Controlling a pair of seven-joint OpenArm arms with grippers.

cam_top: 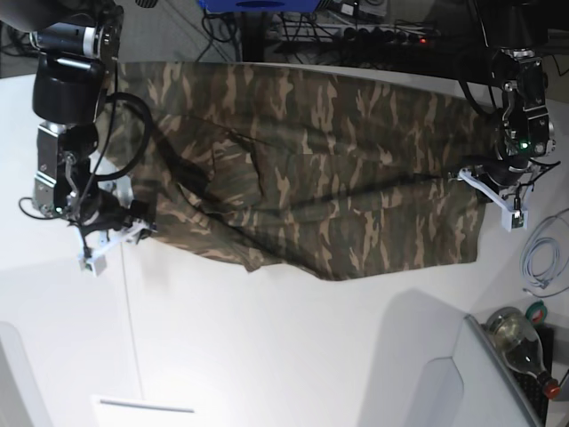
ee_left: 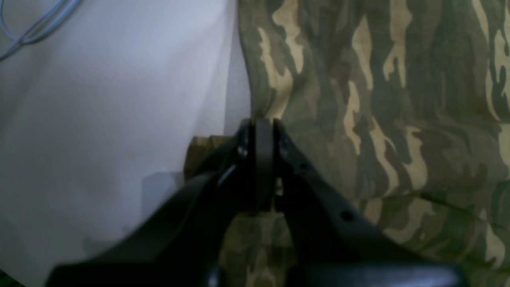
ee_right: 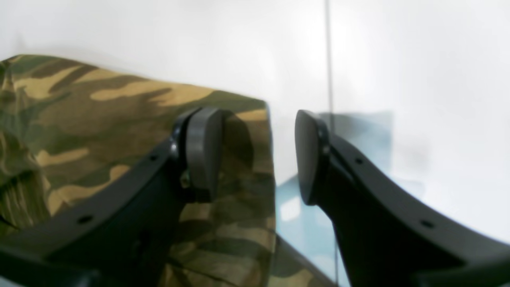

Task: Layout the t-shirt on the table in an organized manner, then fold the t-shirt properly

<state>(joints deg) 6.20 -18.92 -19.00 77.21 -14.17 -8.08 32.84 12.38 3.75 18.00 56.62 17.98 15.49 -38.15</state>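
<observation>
Item: t-shirt (cam_top: 302, 169) on table (cam_top: 267, 356). Our left gripper (ee_left: 263, 131) pinches its edge; right gripper (ee_right: 259, 155) gapes, empty. Risk: one-sided pull skews cloth.

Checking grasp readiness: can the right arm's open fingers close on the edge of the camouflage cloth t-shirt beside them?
Probably yes: the right gripper stands open astride the camouflage cloth t-shirt's edge, with nothing between.

We see a t-shirt (cam_top: 311, 178) of soft, matt camouflage cloth, lightly wrinkled, on a smooth, glossy white surface (cam_top: 267, 356). The right end effector (ee_right: 259, 155) has matt black plastic fingers (ee_right: 203, 147).
</observation>
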